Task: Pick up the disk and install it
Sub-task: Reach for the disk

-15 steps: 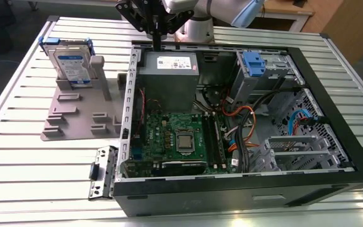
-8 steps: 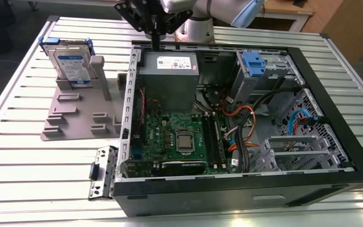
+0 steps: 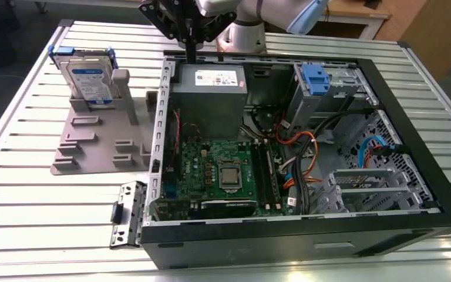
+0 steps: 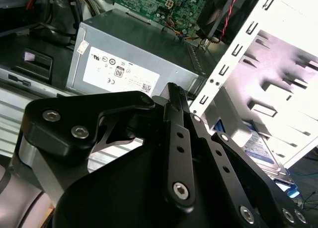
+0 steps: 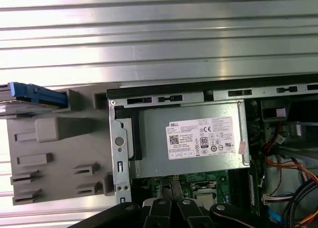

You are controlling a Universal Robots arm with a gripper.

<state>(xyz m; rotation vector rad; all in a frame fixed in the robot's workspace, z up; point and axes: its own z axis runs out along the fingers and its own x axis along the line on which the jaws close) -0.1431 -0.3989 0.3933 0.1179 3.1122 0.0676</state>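
The disk (image 3: pixel 89 77), a silver drive with a white-and-blue label and blue rails, stands upright in a grey plastic stand (image 3: pixel 100 141) at the exterior view's left, outside the computer case. Its label also peeks out in the second wrist view (image 4: pixel 262 151), and its blue rail in the first wrist view (image 5: pixel 38 93). My gripper (image 3: pixel 191 57) hangs over the case's back edge, just above the grey power supply (image 3: pixel 209 97), and to the right of the disk in the exterior view. Its black fingers (image 4: pixel 175 96) are pressed together, holding nothing.
The open computer case (image 3: pixel 413 147) lies on a slatted metal table (image 3: pixel 37 194). Inside are a green motherboard (image 3: pixel 218 170), orange and black cables (image 3: pixel 304 158) and a grey drive cage with a blue latch (image 3: pixel 316 76). A small metal bracket (image 3: pixel 128 212) lies beside the case.
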